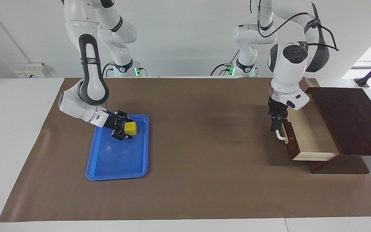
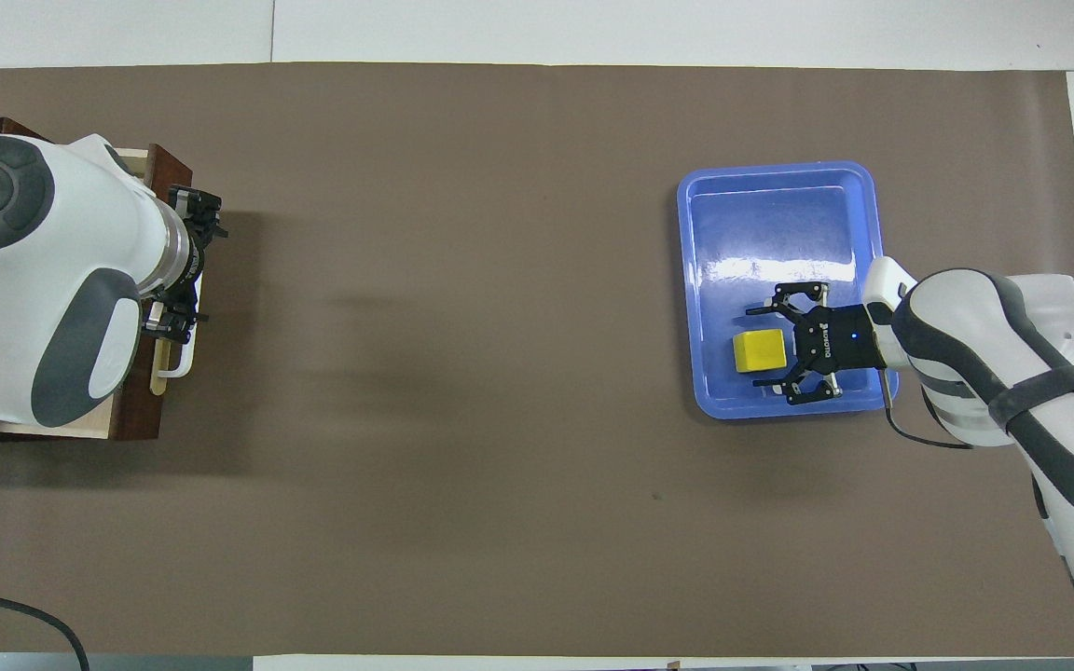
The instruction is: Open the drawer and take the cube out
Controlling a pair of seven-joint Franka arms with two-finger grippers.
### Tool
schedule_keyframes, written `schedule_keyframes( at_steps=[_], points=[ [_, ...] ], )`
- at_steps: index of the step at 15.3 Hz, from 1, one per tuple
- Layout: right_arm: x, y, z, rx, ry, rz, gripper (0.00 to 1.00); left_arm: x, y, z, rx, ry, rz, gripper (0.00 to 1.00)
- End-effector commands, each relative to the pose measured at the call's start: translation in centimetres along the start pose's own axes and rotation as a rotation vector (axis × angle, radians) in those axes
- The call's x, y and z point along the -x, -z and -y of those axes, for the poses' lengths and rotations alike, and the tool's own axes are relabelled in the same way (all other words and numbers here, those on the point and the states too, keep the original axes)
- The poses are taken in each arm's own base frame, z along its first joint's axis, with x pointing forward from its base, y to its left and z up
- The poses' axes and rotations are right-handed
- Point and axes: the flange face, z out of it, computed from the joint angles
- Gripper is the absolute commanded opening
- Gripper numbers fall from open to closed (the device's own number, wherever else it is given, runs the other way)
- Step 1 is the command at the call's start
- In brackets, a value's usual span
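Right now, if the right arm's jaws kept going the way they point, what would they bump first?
Probably the yellow cube: the right gripper points straight at it, jaws open around it, over the blue tray. Whether they already touch is unclear.

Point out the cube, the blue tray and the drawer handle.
cube [image 1: 130, 128]: facing view, its yellow side face, between the right gripper's open fingers.
blue tray [image 2: 779, 200]: overhead view, bare floor at the end farther from the robots.
drawer handle [image 1: 281, 136]: facing view, white bar just under the left gripper.

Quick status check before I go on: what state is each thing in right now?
drawer: pulled open, nothing visible inside
cube: in the blue tray, between open fingers
right gripper: open around the cube
left gripper: at the drawer's white handle
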Motion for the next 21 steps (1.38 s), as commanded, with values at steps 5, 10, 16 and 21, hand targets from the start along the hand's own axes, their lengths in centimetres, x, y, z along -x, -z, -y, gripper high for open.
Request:
schedule_keyframes(
  at_steps=[5,10,16,21],
  points=[
    [-7.3,4.3,-3.3,0.050,-0.098,-0.015,1.00,-4.6,-0.8,0.1,-0.018,0.044,-0.020,1.00],
    [-13.4,9.9,-4.1,-0.008,-0.266,0.130,1.00,-9.6,-1.7,0.9,-0.030,0.113,-0.024,1.00],
    [-17.9,15.8,-5.8,0.009,-0.424,0.302,1.00,-16.2,-2.1,2.2,-0.012,0.203,-0.042,1.00],
    [-22.7,21.5,-3.4,0.157,-0.754,0.504,1.00,-21.2,-2.8,3.9,0.004,0.236,-0.053,1.00]
  ],
)
